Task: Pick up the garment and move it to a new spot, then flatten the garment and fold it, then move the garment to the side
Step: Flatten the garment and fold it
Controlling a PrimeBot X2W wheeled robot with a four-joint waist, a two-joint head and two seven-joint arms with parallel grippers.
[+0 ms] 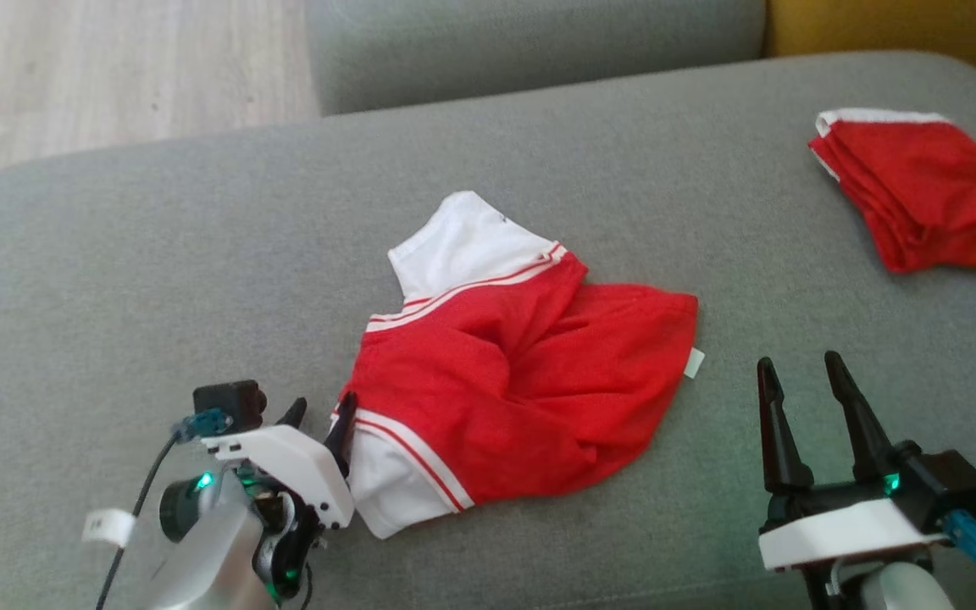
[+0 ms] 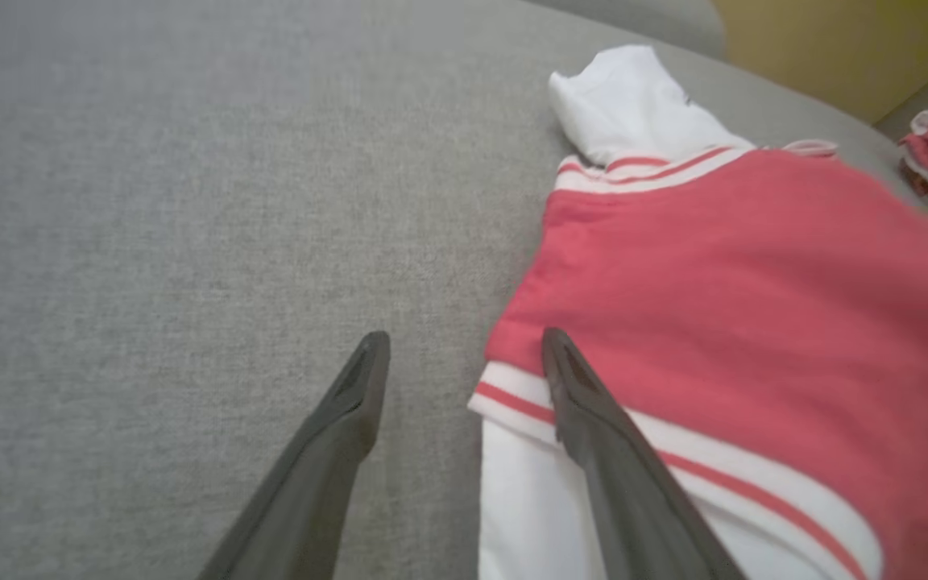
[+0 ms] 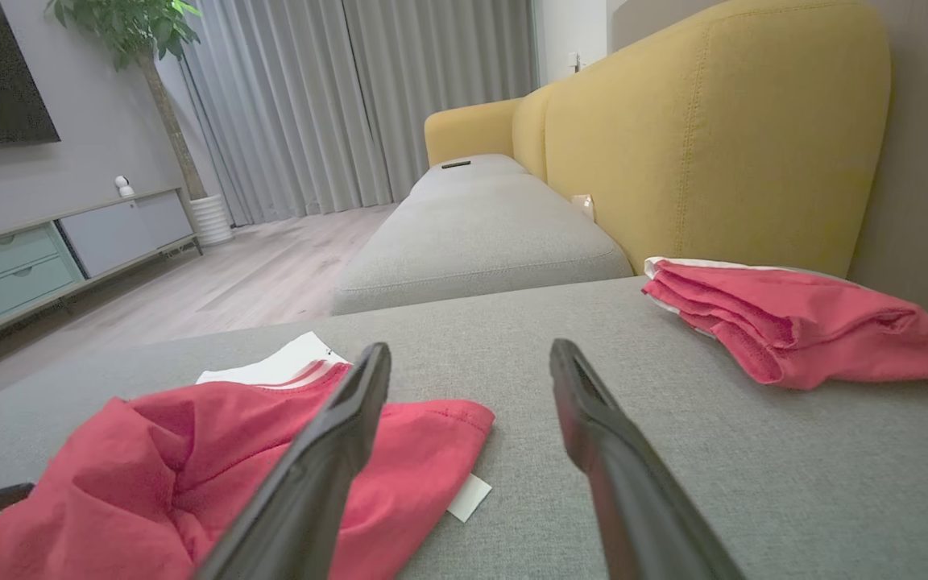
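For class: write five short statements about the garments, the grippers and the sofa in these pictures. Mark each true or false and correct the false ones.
1. The red and white garment lies crumpled on the grey cushion. True.
2. The right gripper is shut on that garment. False: it is open and clear of the cloth.
3. A second red garment lies folded at the robot's far right. True.
4. The left gripper is far from the crumpled garment. False: it is open at the striped sleeve edge, with one finger over it.
5. The sofa back is blue. False: it is yellow.
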